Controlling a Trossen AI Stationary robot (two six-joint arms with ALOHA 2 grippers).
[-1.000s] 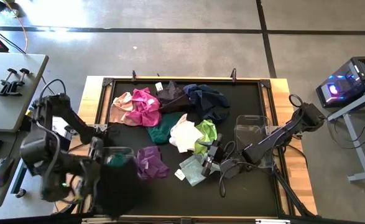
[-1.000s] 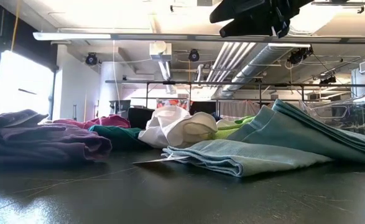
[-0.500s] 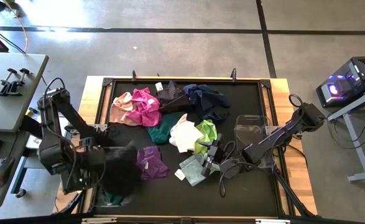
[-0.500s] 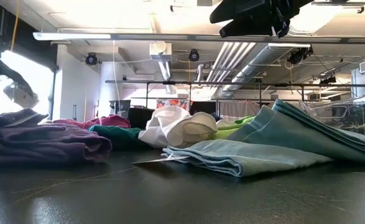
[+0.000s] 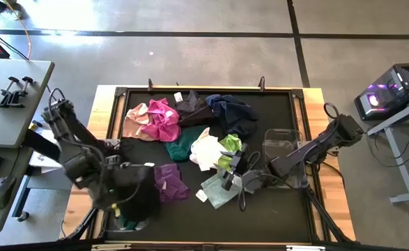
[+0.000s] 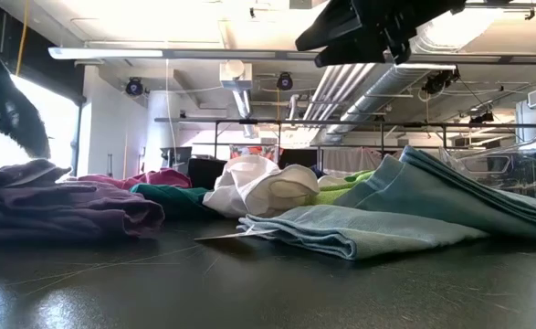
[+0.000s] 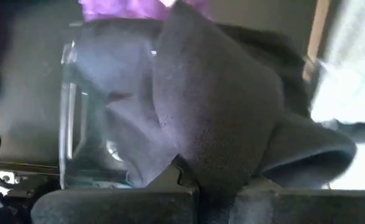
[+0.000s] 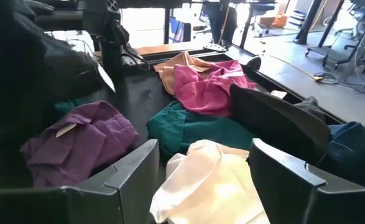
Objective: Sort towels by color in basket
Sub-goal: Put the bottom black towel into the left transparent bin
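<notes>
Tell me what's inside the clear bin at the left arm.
The left gripper holds a black towel draped over the clear bin. A bit of teal cloth shows in the bin; the rest of its inside is covered.

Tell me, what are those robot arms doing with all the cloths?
They are sorting towels by color. The left claw is shut on a black towel over a clear bin at the table's front left. The right claw is open, above the white towel and lime towel.
</notes>
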